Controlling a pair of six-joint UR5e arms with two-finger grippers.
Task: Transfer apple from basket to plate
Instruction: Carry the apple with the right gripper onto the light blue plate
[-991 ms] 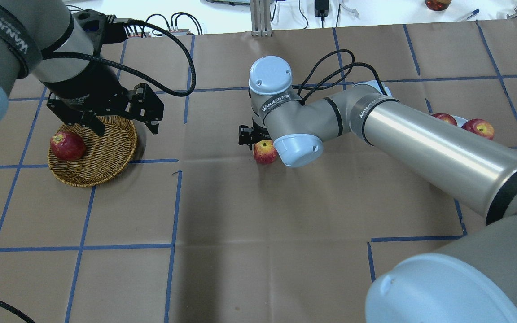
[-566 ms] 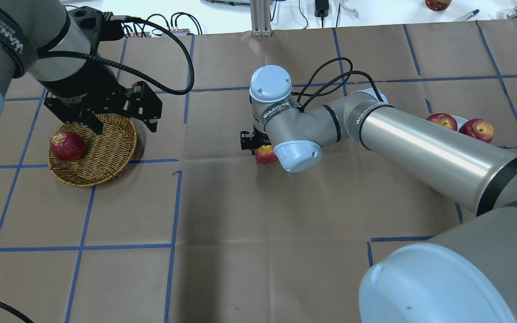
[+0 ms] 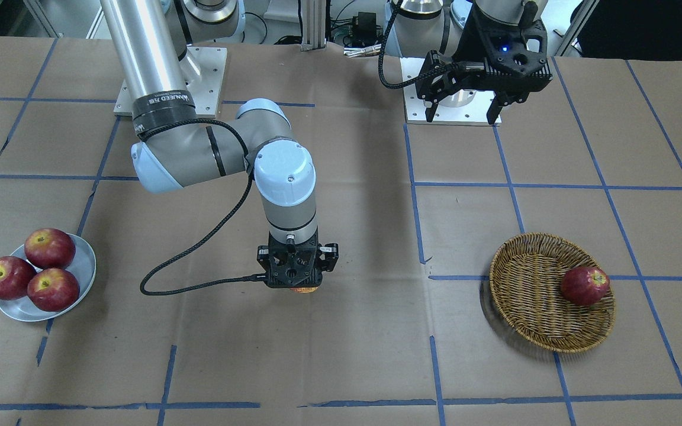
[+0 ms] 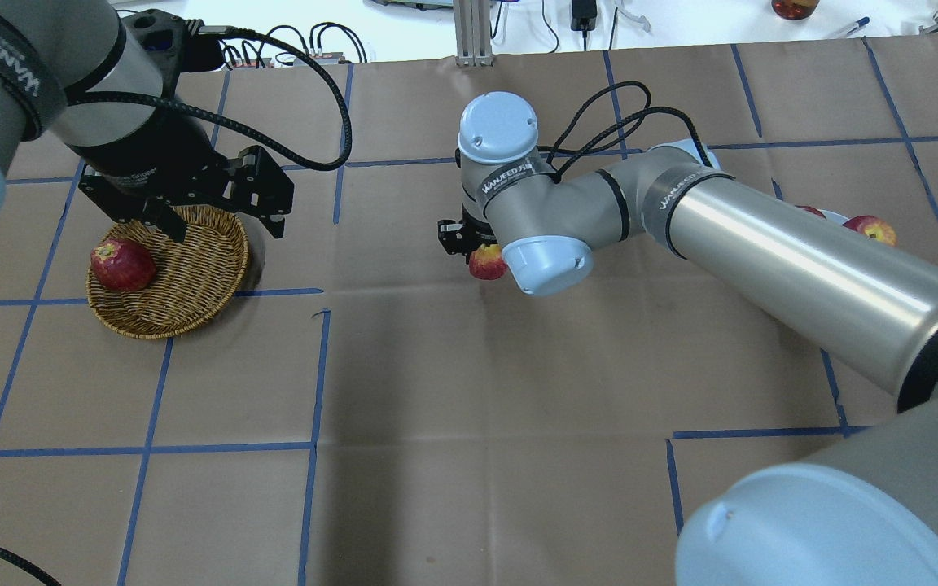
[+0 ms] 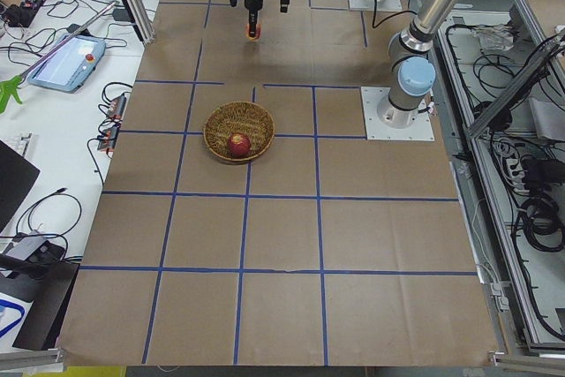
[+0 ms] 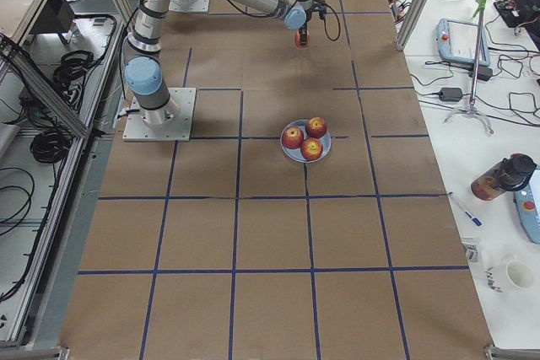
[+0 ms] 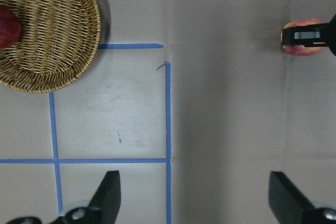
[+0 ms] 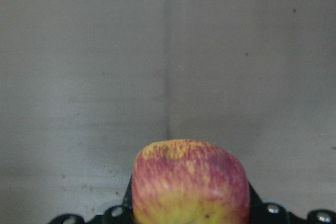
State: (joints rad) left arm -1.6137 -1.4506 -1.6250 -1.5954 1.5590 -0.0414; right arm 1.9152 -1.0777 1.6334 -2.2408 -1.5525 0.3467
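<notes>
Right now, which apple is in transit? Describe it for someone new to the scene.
Find the middle of the table, between the basket and the plate. The right gripper there is closed on the apple. Unlike the darker red apples, it is pinkish-red streaked with yellow.

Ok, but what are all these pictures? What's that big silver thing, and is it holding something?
It's the robot's right arm; there's a left arm too, at a paper-covered table. Each picture comes from a different camera: four look at the table from above and the sides, two ride on the wrists. The right gripper holds a pinkish-yellow apple at the table's middle. The left gripper hangs open, empty. One dark-red apple sits in the wicker basket, and three red apples lie on the grey plate.
</notes>
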